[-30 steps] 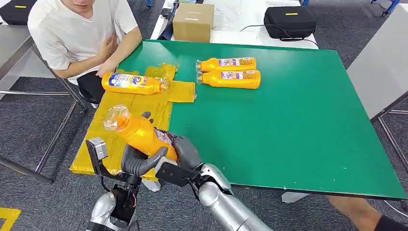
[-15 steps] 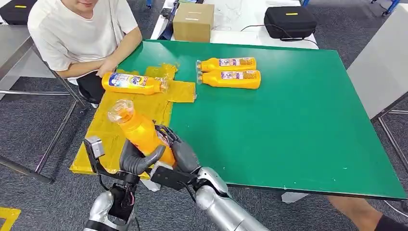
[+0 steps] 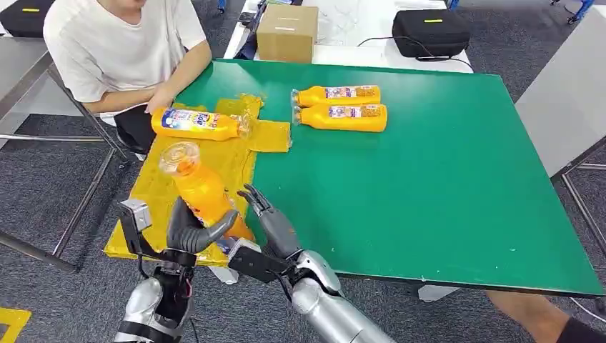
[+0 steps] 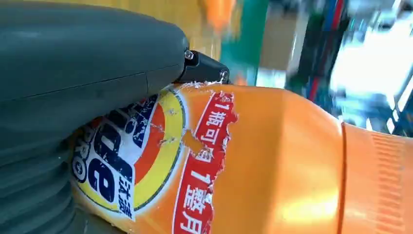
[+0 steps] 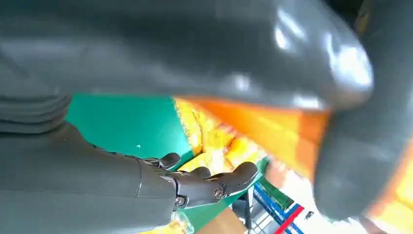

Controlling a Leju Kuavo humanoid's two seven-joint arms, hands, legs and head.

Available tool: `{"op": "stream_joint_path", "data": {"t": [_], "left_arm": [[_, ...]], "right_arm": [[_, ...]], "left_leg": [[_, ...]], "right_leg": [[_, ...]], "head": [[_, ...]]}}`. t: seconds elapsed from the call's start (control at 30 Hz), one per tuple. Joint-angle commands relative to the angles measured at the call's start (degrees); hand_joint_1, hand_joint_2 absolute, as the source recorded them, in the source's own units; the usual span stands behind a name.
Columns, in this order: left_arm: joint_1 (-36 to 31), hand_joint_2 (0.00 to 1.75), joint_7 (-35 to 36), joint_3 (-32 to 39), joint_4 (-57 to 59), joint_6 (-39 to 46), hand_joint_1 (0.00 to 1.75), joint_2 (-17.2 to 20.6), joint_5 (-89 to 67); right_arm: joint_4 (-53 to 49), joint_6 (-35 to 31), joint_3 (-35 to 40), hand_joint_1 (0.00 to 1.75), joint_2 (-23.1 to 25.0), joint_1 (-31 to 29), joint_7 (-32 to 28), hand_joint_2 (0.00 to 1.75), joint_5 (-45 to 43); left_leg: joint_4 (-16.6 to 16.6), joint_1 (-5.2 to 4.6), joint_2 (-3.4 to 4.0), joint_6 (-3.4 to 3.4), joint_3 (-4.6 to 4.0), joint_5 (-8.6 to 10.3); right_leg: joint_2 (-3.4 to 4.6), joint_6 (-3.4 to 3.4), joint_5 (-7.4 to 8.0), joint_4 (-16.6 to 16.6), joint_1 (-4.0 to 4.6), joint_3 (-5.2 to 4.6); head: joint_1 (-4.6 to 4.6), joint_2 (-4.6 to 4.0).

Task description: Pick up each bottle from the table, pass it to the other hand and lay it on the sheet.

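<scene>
My left hand (image 3: 187, 230) grips an orange detergent bottle (image 3: 200, 189) around its lower body, clear cap up and tilted toward the far left, above the near end of the yellow sheet (image 3: 154, 193). In the left wrist view its label (image 4: 146, 161) sits against my thumb. My right hand (image 3: 268, 221) is just right of the bottle with its fingers (image 5: 204, 183) spread and off it. Another orange bottle (image 3: 196, 123) lies on the sheet's far end. Two more bottles (image 3: 339, 93) (image 3: 343, 116) lie side by side on the green table (image 3: 429, 186).
A person in a white shirt (image 3: 114, 50) sits at the table's far left corner, one hand next to the bottle on the sheet. A cardboard box (image 3: 287, 32) and a black case (image 3: 430, 32) stand on a white surface beyond the table.
My right hand's fingers have opened off the bottle, which now sits in my left hand alone. The bottle has swung more upright and shifted a little left.
</scene>
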Motion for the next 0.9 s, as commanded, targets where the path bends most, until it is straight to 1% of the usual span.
{"op": "stream_joint_path", "data": {"t": [0.03, 0.1, 0.13, 0.17, 0.23, 0.27, 0.3, 0.33, 0.37, 0.4, 0.43, 0.47, 0.5, 0.53, 0.57, 0.6, 0.63, 0.67, 0.7, 0.77, 0.8, 0.83, 0.87, 0.9], "left_arm": [[-10.85, 1.75, -0.68, 7.67, 12.94, 10.31, 1.75, 5.82, -21.18], [-11.09, 1.75, -0.82, 8.25, 13.21, 9.84, 1.75, 5.75, -21.43], [-11.12, 1.75, -1.59, 6.51, 13.41, 13.38, 1.75, 7.00, -27.56], [-12.18, 1.75, -0.65, 6.27, 15.31, 17.81, 1.75, 8.43, -38.81], [-14.03, 1.75, -0.63, 6.76, 18.71, 16.65, 1.75, 10.84, -45.54], [-15.15, 1.75, -3.01, 7.29, 21.37, 15.38, 1.75, 12.42, -47.73], [-15.55, 1.75, -4.48, 8.82, 22.58, 15.04, 1.75, 12.24, -48.12], [-15.61, 1.75, -4.86, 9.25, 22.84, 14.88, 1.75, 12.17, -48.31], [-15.61, 1.75, -4.86, 9.25, 22.84, 14.88, 1.75, 12.17, -48.31], [-15.41, 1.75, -4.98, 9.40, 22.61, 14.85, 1.75, 11.85, -48.46], [-15.67, 1.75, -4.94, 7.06, 23.56, 14.12, 1.75, 14.00, -52.18], [-17.00, 1.75, -5.06, 7.50, 26.06, 13.42, 1.75, 14.81, -52.85], [-18.40, 1.75, -6.00, 7.07, 28.61, 12.50, 1.75, 15.86, -53.93], [-19.52, 1.75, -6.10, 7.21, 30.58, 12.83, 1.75, 16.67, -54.84], [-22.07, 1.75, -6.37, 7.59, 35.02, 11.55, 1.75, 17.04, -54.54], [-23.92, 1.75, -6.70, 6.94, 38.29, 9.95, 1.75, 17.58, -55.18], [-25.20, 1.75, -7.20, 5.62, 40.83, 9.22, 1.75, 18.48, -56.78], [-26.36, 1.75, -7.20, 4.72, 43.30, 8.35, 1.75, 18.98, -57.80], [-27.28, 1.75, -7.43, 2.92, 45.56, 7.44, 1.75, 19.70, -59.87], [-28.03, 1.75, -8.69, -0.12, 48.50, 7.62, 1.75, 20.50, -63.18], [-27.99, 1.75, -9.29, -0.50, 49.27, 6.95, 1.75, 20.37, -63.23], [-27.79, 1.75, -10.65, -0.98, 49.73, 5.40, 1.75, 20.30, -62.86], [-27.49, 1.75, -11.54, -1.46, 49.87, 4.17, 1.75, 20.19, -62.48], [-27.29, 1.75, -11.76, -1.64, 49.98, 3.50, 1.68, 20.07, -62.23]], "right_arm": [[-4.31, -0.60, 0.19, 0.00, -1.34, 1.61, 0.80, 0.00, 2.39], [-4.45, -0.59, 0.23, 0.00, -1.36, 1.73, 0.94, 0.00, 2.47], [-4.58, -0.23, 0.22, 0.00, -1.40, 1.74, 0.87, 0.00, 2.40], [-5.46, 0.99, 0.48, 0.00, -1.57, 1.98, 0.65, 0.00, 2.71], [-6.45, 2.20, 0.60, 0.00, -1.89, 2.40, 0.87, 0.00, 2.83], [-6.69, 2.55, 0.72, 0.00, -1.98, 2.51, 0.71, 0.00, 2.89], [-6.62, 2.54, 0.67, 0.00, -1.95, 2.51, 0.64, 0.00, 2.91], [-6.58, 2.53, 0.65, 0.00, -1.93, 2.50, 0.62, 0.00, 2.92], [-6.58, 2.53, 0.65, 0.00, -1.93, 2.50, 0.62, 0.00, 2.92], [-6.45, 2.49, 0.61, 0.00, -1.90, 2.48, 0.60, 0.00, 2.91], [-6.42, 3.07, 0.73, 0.00, -1.95, 2.41, 0.39, 0.00, 2.73], [-6.64, 3.43, 0.73, 0.00, -2.10, 2.61, 0.02, 0.00, 2.47], [-6.56, 3.89, 0.97, 0.00, -2.23, 2.65, -0.16, 0.00, 2.41], [-6.38, 4.11, 1.15, 0.00, -2.26, 2.61, -0.26, 0.00, 2.34], [-5.79, 4.34, 1.20, 0.00, -2.04, 2.59, -0.49, 0.00, 2.10], [-5.35, 4.26, 1.31, 0.00, -1.88, 2.57, -0.86, 0.00, 1.93], [-4.91, 4.70, 1.58, 0.00, -1.78, 2.43, -1.24, 0.00, 1.64], [-4.60, 4.76, 1.75, 0.00, -1.67, 2.43, -1.46, 0.00, 1.50], [-4.28, 5.09, 1.99, 0.00, -1.57, 2.40, -1.69, 0.00, 1.21], [-3.60, 5.52, 2.31, 0.00, -1.36, 2.20, -2.27, 0.00, 0.80], [-3.36, 5.53, 2.32, 0.00, -1.29, 2.11, -2.36, 0.00, 0.68], [-2.86, 5.63, 2.45, 0.00, -1.20, 1.94, -2.58, 0.00, 0.51], [-2.33, 5.62, 2.57, 0.00, -1.13, 1.74, -2.79, 0.00, 0.36], [-2.01, 5.62, 2.59, 0.00, -1.09, 1.66, -2.87, 0.00, 0.27]], "left_leg": [[-0.08, 0.10, -0.13, -0.13, 0.35, -0.05], [-0.07, 0.04, -0.08, -0.08, 0.18, 0.01], [-0.04, 0.12, -0.06, -0.13, 0.30, -0.06], [-0.06, 0.05, -0.05, -0.09, 0.17, 0.01], [-0.02, 0.12, -0.07, -0.14, 0.34, -0.08], [-0.07, 0.08, -0.06, -0.11, 0.27, -0.02], [-0.08, 0.05, -0.04, -0.10, 0.19, 0.02], [-0.09, 0.13, -0.01, -0.16, 0.43, -0.07], [-0.07, 0.05, -0.02, -0.10, 0.19, 0.01], [-0.07, 0.10, -0.02, -0.13, 0.31, -0.04], [-0.05, 0.08, 0.02, -0.12, 0.26, -0.03], [-0.02, 0.13, 0.03, -0.15, 0.37, -0.09], [-0.05, 0.07, -0.01, -0.11, 0.21, -0.01], [-0.05, 0.12, -0.05, -0.14, 0.34, -0.05], [-0.06, 0.10, -0.09, -0.12, 0.23, 0.01], [-0.03, 0.15, -0.16, -0.16, 0.33, -0.03], [-0.04, 0.08, -0.13, -0.11, 0.16, 0.04], [-0.01, 0.14, -0.12, -0.16, 0.31, -0.03], [-0.05, 0.07, -0.01, -0.11, 0.18, 0.03], [-0.04, 0.15, -0.07, -0.17, 0.38, -0.04], [-0.07, 0.07, -0.06, -0.13, 0.25, 0.03], [-0.06, 0.13, -0.06, -0.17, 0.42, -0.04], [-0.04, 0.15, -0.04, -0.19, 0.40, -0.04], [-0.05, 0.15, -0.03, -0.19, 0.43, -0.05]], "right_leg": [[-0.13, -0.15, -0.10, -0.05, 0.10, 0.38], [-0.08, -0.08, -0.04, -0.03, 0.04, 0.18], [-0.06, -0.13, -0.09, -0.03, 0.12, 0.33], [-0.04, -0.07, -0.04, -0.01, 0.04, 0.17], [-0.07, -0.14, -0.13, 0.02, 0.11, 0.37], [-0.06, -0.10, -0.08, -0.02, 0.07, 0.29], [-0.05, -0.08, -0.04, -0.02, 0.04, 0.19], [-0.01, -0.15, -0.11, -0.05, 0.12, 0.44], [-0.02, -0.08, -0.03, -0.01, 0.03, 0.19], [-0.02, -0.12, -0.08, -0.02, 0.08, 0.32], [0.01, -0.10, -0.06, -0.01, 0.07, 0.26], [0.03, -0.14, -0.11, 0.00, 0.12, 0.37], [-0.02, -0.10, -0.05, 0.00, 0.06, 0.19], [-0.06, -0.14, -0.10, -0.01, 0.11, 0.34], [-0.13, -0.12, -0.07, -0.01, 0.09, 0.24], [-0.18, -0.16, -0.13, 0.00, 0.14, 0.36], [-0.13, -0.10, -0.05, 0.02, 0.06, 0.16], [-0.12, -0.15, -0.11, 0.02, 0.13, 0.33], [-0.03, -0.10, -0.02, 0.01, 0.05, 0.15], [-0.09, -0.18, -0.10, 0.00, 0.14, 0.39], [-0.10, -0.12, -0.05, 0.00, 0.06, 0.23], [-0.12, -0.16, -0.13, -0.02, 0.12, 0.43], [-0.09, -0.16, -0.12, -0.01, 0.13, 0.41], [-0.07, -0.16, -0.13, -0.02, 0.13, 0.44]], "head": [[0.00, 0.00], [0.00, 0.00], [0.00, 0.00], [-0.02, 0.00], [0.00, 0.00], [0.02, 0.00], [0.02, 0.00], [0.02, 0.00], [0.00, 0.00], [0.02, 0.00], [0.00, 0.00], [0.00, 0.00], [0.00, 0.00], [0.00, 0.00], [0.02, 0.00], [0.00, 0.00], [0.02, 0.00], [0.02, 0.00], [0.00, 0.00], [0.00, 0.00], [0.02, 0.00], [0.02, 0.00], [0.02, 0.00], [0.00, 0.00]]}}
